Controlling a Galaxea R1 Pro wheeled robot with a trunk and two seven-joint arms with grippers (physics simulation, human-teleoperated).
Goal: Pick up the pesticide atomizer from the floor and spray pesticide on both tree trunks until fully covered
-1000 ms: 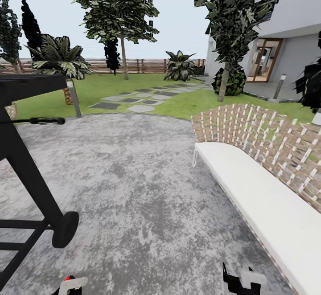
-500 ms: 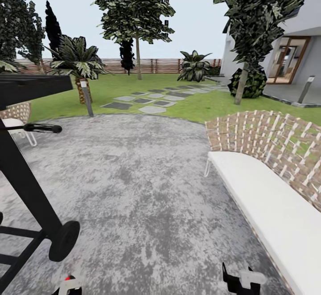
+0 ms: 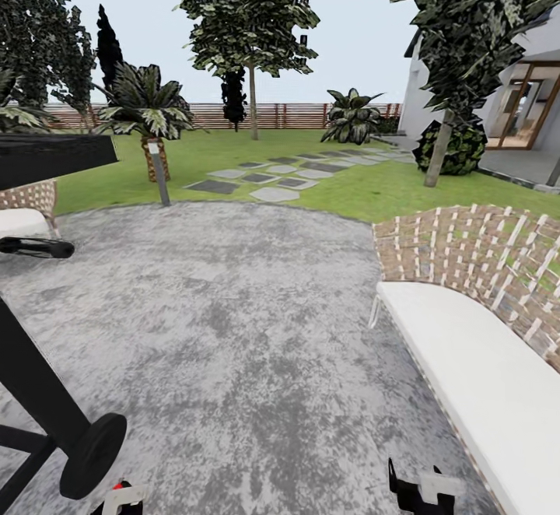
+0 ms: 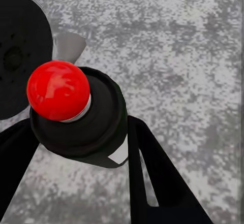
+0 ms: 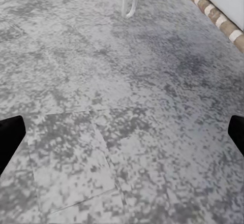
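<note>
**gardenbot_fan:** Head view first. There's a grey speckled paved patio (image 3: 233, 328), a black wheeled metal cart (image 3: 85, 453) close on the left, and a woven brown bench with a white cushion (image 3: 467, 359) on the right. The two tall straight-trunked trees are well off on the lawn, one mid-garden (image 3: 253, 110) and one by the house (image 3: 438, 159). The left gripper (image 3: 124, 498) and right gripper (image 3: 424, 492) peek in at the bottom edge.

**sim_lurker:** And the wrists?

**gardenbot_fan:** Left wrist view: the jaws are clamped round what looks like the pesticide atomizer (image 4: 96, 117), with a dark body, red ball top and light grey nozzle. The cart's wheel is right near it. Right wrist view: jaws spread wide, holding nothing.

**sim_lurker:** I'd worry about clipping that cart wheel on the way out and knocking the sprayer loose. Or spraying the scaly palm (image 3: 148, 149) by mistake.
</note>
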